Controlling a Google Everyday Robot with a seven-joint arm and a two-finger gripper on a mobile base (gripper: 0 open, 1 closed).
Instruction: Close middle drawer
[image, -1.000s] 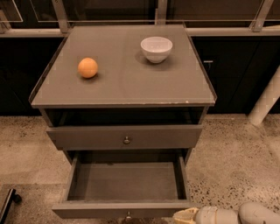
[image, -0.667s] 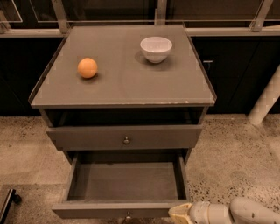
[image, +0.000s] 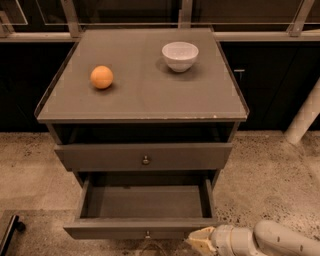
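Note:
The middle drawer (image: 142, 202) of the grey cabinet is pulled far out. Its shallow grey box looks empty, and its low flat front (image: 105, 233) carries a tiny round knob (image: 147, 234) at the centre. My gripper (image: 201, 242), with a cream tip on a white arm (image: 270, 241), is at the bottom right. It sits at the right end of the drawer's front, touching or almost touching it. The lowest drawer is out of view.
The top drawer (image: 144, 156), taller with a larger knob (image: 145, 160), stands slightly out. On the cabinet top (image: 145, 97) are an orange (image: 101, 77) and a white bowl (image: 180, 55). A white post (image: 304, 119) stands at right. The floor is speckled.
My arm has moved left along the bottom edge, bringing the gripper closer to the right end of the drawer front. The drawer looks slightly less far out.

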